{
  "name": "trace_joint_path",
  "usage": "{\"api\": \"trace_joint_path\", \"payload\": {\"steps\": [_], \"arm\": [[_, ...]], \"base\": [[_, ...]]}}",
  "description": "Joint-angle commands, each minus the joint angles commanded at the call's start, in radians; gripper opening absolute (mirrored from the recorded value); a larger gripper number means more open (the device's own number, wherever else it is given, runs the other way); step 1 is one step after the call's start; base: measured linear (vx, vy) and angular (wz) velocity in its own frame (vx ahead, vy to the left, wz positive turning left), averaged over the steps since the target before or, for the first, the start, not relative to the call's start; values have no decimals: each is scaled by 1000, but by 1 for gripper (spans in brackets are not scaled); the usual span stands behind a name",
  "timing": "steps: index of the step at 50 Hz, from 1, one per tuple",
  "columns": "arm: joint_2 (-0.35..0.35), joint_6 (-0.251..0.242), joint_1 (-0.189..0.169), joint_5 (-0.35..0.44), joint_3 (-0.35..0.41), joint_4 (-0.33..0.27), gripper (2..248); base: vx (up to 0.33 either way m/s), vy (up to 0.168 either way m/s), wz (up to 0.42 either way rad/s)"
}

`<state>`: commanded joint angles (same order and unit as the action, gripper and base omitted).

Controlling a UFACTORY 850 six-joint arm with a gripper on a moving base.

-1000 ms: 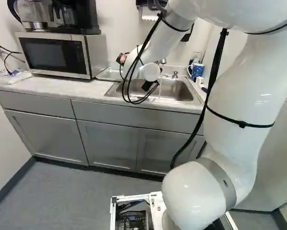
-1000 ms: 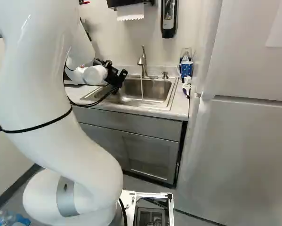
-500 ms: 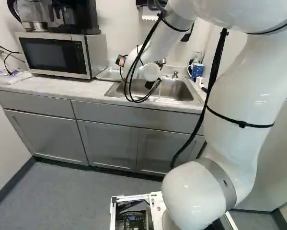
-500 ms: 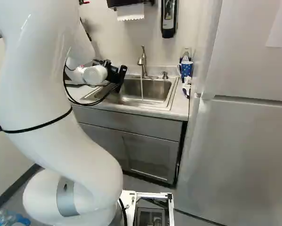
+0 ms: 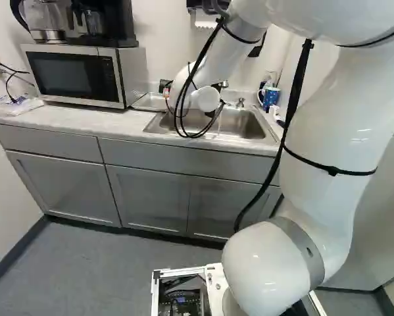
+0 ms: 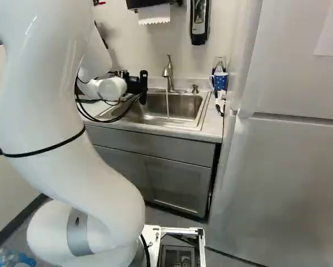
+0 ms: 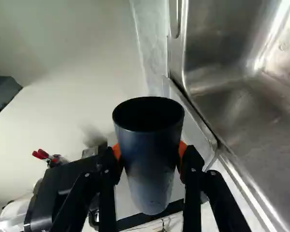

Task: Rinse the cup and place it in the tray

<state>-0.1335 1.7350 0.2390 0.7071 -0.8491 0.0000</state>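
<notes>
Well, the hand (image 7: 150, 152) was part-way closed, its orange pads (image 7: 116, 152) squeezing the dark cup (image 7: 150, 162) between them, and the cup looked light and stiff but probably slippery when wet, so its middle seemed best to hold.
</notes>
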Motion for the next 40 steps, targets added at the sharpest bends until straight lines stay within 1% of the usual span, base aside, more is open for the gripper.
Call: {"api": "trace_joint_path", "payload": {"steps": [40], "arm": [[0, -420, 0, 0, 0, 0, 124]], "base": [[0, 0, 0]]}}
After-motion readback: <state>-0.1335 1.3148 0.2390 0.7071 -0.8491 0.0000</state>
